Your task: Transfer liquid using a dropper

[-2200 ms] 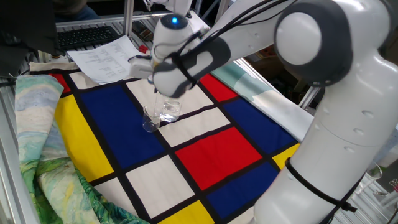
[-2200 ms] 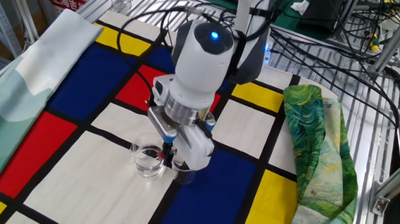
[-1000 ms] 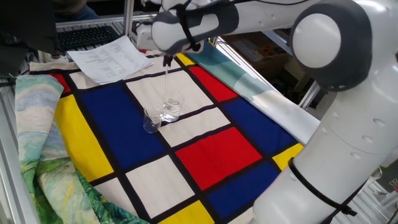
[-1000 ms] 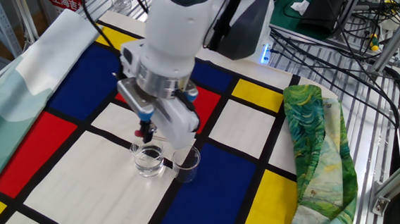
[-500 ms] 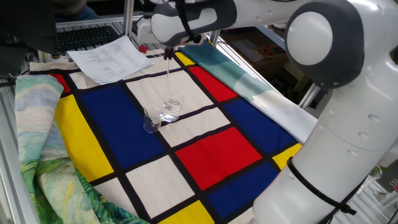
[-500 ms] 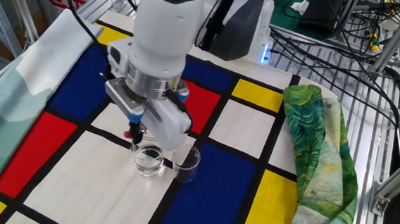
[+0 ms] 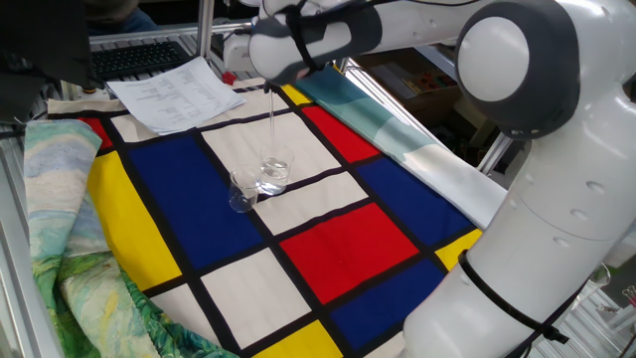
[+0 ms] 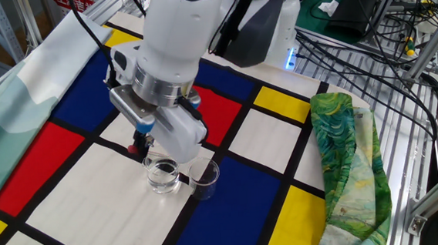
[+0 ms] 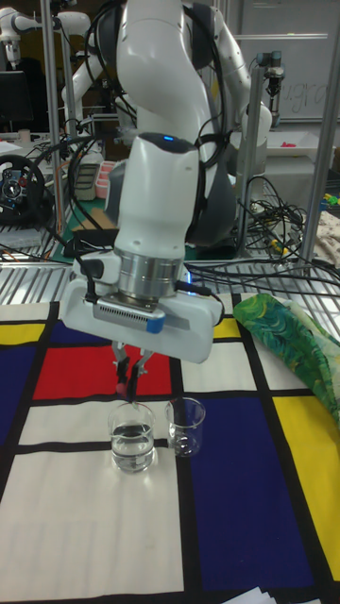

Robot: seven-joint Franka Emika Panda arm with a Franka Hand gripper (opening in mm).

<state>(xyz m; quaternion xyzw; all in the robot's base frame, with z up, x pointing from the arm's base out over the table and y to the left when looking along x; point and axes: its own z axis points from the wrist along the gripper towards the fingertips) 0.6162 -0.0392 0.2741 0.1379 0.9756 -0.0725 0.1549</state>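
Below gripper: two clear beakers, one dropper.
Beakers: wider beaker (image 9: 131,446) straight under the gripper (image 9: 127,366), liquid (image 9: 131,443) visible in its lower part; narrower beaker (image 9: 186,427) just beside it, touching or nearly so, contents cannot tell.
Dropper: dropper (image 7: 271,124) hangs upright from the gripper, red bulb (image 8: 134,150) up at the fingers (image 9: 136,363), clear tube pointing down toward the wider beaker's mouth; tip inside or just above the rim, cannot tell.
Gripper state: fingers closed tight on the dropper near the bulb, touching nothing else.
Edges/room: checkered cloth (image 8: 70,202) spreads wide around the beakers; green patterned cloth (image 8: 348,160) well off to one side at the table edge; papers (image 7: 174,91) well apart behind the gripper.
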